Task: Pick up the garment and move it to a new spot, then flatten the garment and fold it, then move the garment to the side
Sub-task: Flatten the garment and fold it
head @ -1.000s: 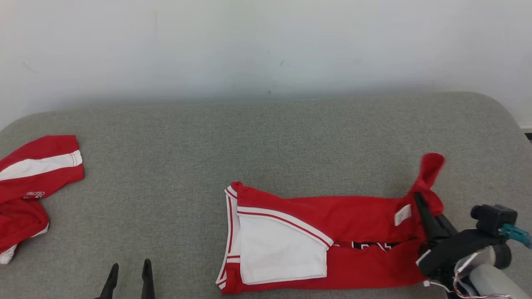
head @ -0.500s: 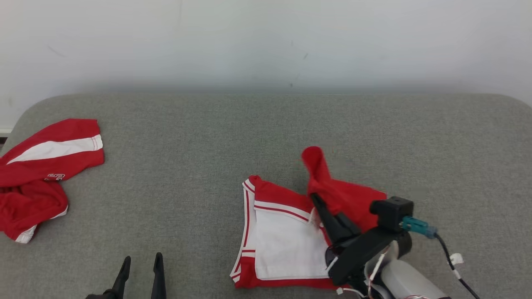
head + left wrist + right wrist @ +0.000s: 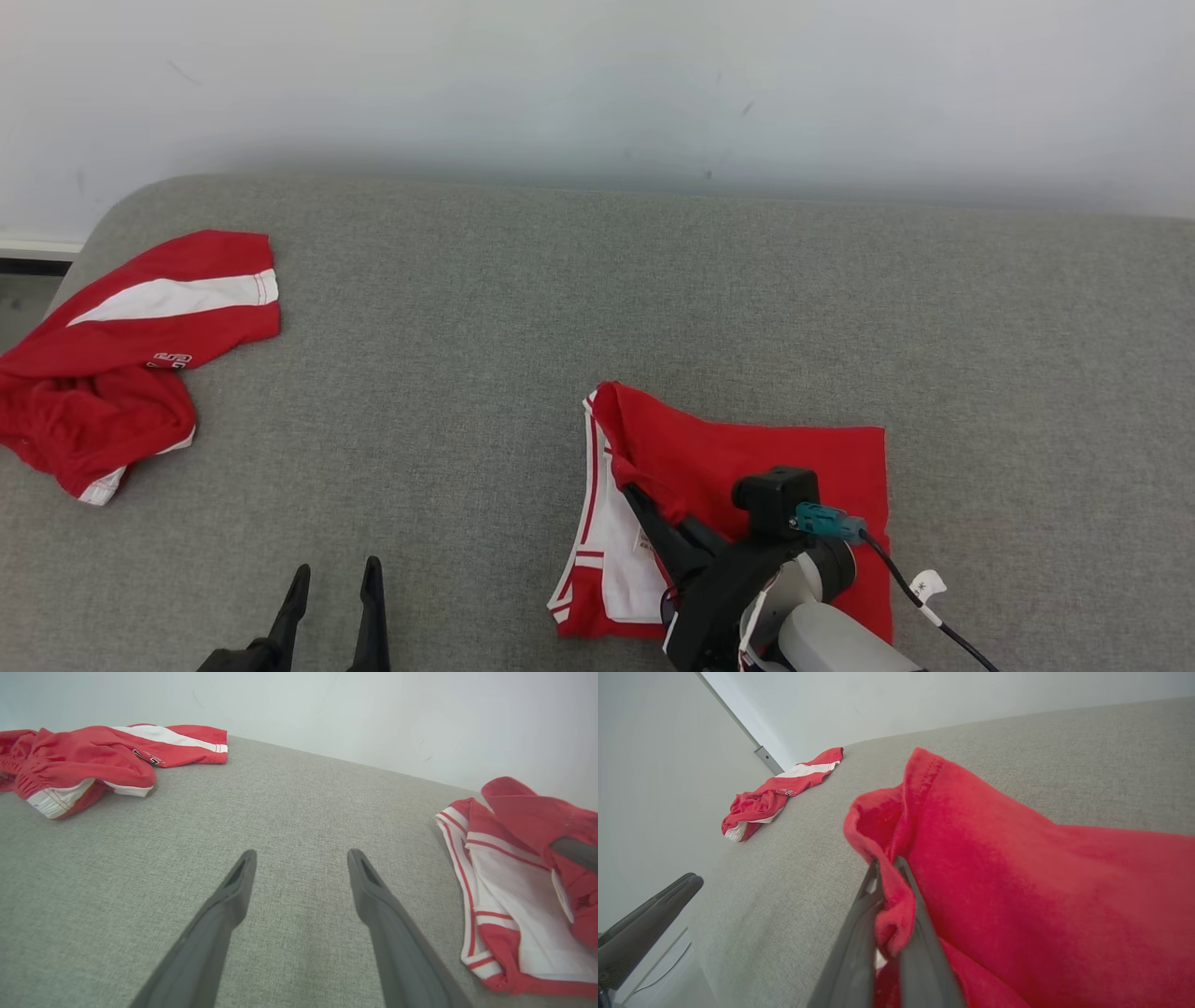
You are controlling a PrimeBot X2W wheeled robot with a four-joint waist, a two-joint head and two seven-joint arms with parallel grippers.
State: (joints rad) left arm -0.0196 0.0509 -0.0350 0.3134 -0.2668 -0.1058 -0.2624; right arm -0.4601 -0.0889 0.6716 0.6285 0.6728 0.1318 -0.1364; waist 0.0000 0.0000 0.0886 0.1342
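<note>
The garment (image 3: 775, 462) is a red jersey with white panels and red-white trim, lying folded on the grey surface right of centre. My right gripper (image 3: 630, 490) is shut on its red edge, which it holds over the white panel at the garment's left end; the right wrist view shows that red fabric (image 3: 971, 858) pinched between the fingers (image 3: 859, 924). The garment's white side (image 3: 514, 905) lies at the right of the left wrist view. My left gripper (image 3: 336, 583) stands open at the lower left, well apart from the garment, with nothing between its fingers (image 3: 233, 891).
A second red and white garment (image 3: 131, 355) lies crumpled at the far left of the grey padded surface (image 3: 467, 327), near its rounded corner. A white wall (image 3: 597, 84) runs behind the surface.
My right gripper has carried the garment's right end up and over to the left, folding the garment in half. The camera has also turned, shifting the scene. The left gripper stays open.
</note>
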